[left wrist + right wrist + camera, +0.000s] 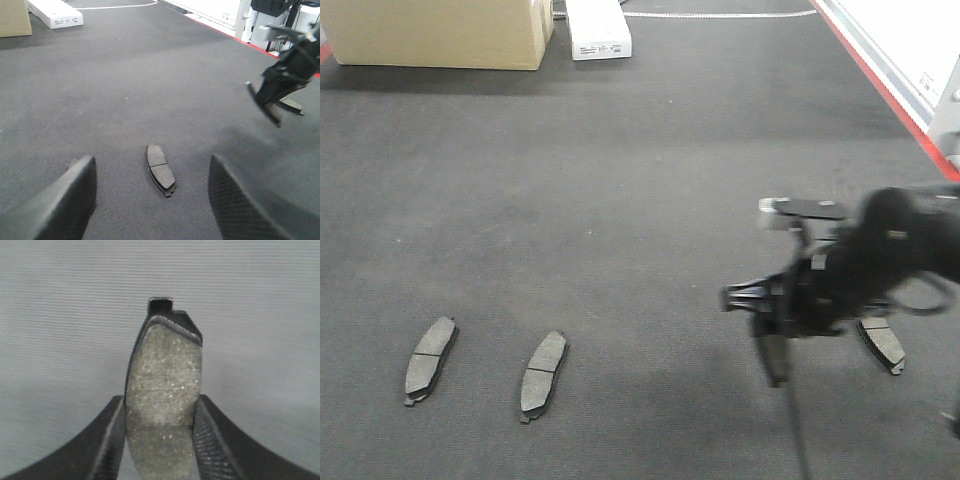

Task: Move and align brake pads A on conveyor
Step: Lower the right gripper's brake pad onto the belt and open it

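right now your right gripper (pixel 161 432) clamps a brake pad (pixel 164 375) edgewise above the conveyor (pixel 620 200), likely so it drops in line with the two pads (pixel 488 368) lying parallel. your left gripper (pixel 150 197) hangs open over one pad. a fourth pad (pixel 883 343) is already in place behind the right arm.

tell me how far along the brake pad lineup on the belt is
Two flat grey curved brake pads already lie side by side, similarly angled, on the dark charcoal conveyor belt. In hand: the right gripper is shut on a third grey pad, held above the belt. Left: placing it; a fourth pad is already in place, partly behind the right arm. The left gripper is open above one pad.
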Controlling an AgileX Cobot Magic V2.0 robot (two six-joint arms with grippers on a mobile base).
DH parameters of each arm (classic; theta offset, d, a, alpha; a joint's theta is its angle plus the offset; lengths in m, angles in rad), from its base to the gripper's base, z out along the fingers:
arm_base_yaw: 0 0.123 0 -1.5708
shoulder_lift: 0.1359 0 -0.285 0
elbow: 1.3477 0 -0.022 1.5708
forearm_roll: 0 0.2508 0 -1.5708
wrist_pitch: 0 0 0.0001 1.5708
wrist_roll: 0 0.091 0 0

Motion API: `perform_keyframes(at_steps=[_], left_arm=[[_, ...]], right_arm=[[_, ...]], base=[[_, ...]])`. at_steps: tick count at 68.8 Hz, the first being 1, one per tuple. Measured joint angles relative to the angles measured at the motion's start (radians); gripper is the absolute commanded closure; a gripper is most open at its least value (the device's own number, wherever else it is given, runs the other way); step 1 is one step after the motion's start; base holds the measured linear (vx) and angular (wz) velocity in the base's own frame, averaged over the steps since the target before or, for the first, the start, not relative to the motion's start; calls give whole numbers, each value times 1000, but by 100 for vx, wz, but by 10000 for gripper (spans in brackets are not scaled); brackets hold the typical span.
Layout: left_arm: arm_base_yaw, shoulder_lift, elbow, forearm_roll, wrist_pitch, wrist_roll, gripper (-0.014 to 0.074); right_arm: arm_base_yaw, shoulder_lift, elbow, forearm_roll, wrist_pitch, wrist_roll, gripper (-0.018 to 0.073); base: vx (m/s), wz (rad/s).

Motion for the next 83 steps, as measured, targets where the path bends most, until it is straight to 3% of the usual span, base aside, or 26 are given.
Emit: perform_keyframes(at_steps=[13, 28, 38, 59, 73, 83], left_arm=[[0, 0, 0, 0, 0, 0, 147], [0, 0, 0, 0, 0, 1, 147], [0, 0, 0, 0, 0, 1, 147], [0, 0, 0, 0, 0, 1, 147], [0, 0, 0, 0, 0, 1, 147], [0, 0, 0, 0, 0, 1, 147]], right_arm=[[36, 148, -85, 11, 55, 10, 398], [36, 245, -157, 2, 77, 8, 134], [31, 245, -170, -25, 65, 3, 24], [-63, 129, -170, -33, 141, -48, 10], [-157, -73, -156, -23, 190, -168, 10], [-211, -287, -40, -9, 138, -217, 10]], base=[[0, 0], [0, 0], [0, 0], [0, 0], [0, 0], [0, 0]])
